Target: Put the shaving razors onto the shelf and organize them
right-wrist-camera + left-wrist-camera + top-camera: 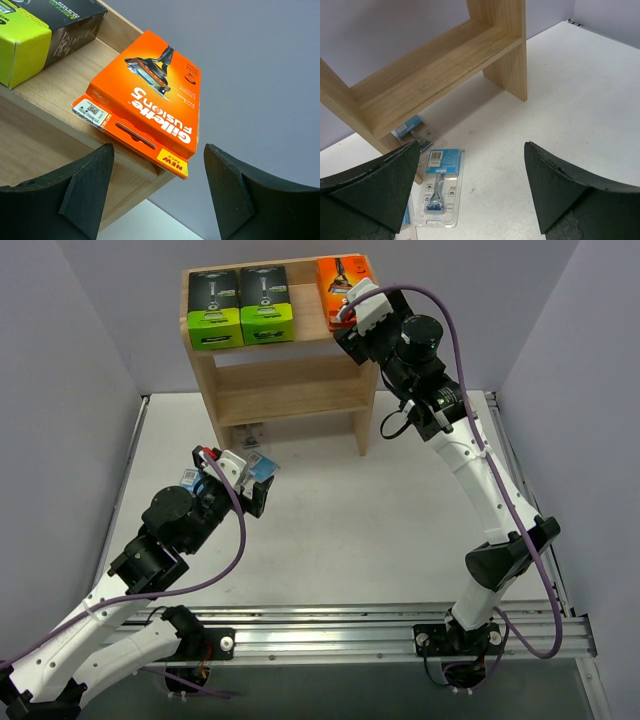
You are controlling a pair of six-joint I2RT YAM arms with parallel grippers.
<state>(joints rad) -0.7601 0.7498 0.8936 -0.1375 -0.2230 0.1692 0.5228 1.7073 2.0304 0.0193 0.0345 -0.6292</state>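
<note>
Nearest the bases, the left gripper hangs wide open and empty over the table. A clear blister pack lies flat just below its fingers. A 2nd blister pack is tucked under the lowest tier of the shelf. A blue sliver by the left finger may be a 3rd, but too little shows to be sure.

Farther back, on the top tier, 2 black-and-lime boxes sit side by side at the left. The orange box lies flat at the right end, its hang tab jutting past the front edge. The right gripper sits just in front of it, jaws parted and clear of the card, holding nothing.

The placing looks done but untidy. A good finish would be a gentle push on the tab, square to the shelf front, until the box sits fully on the wood beside the lime pair. The arm should then back straight out so a finger does not drag the box off.
</note>
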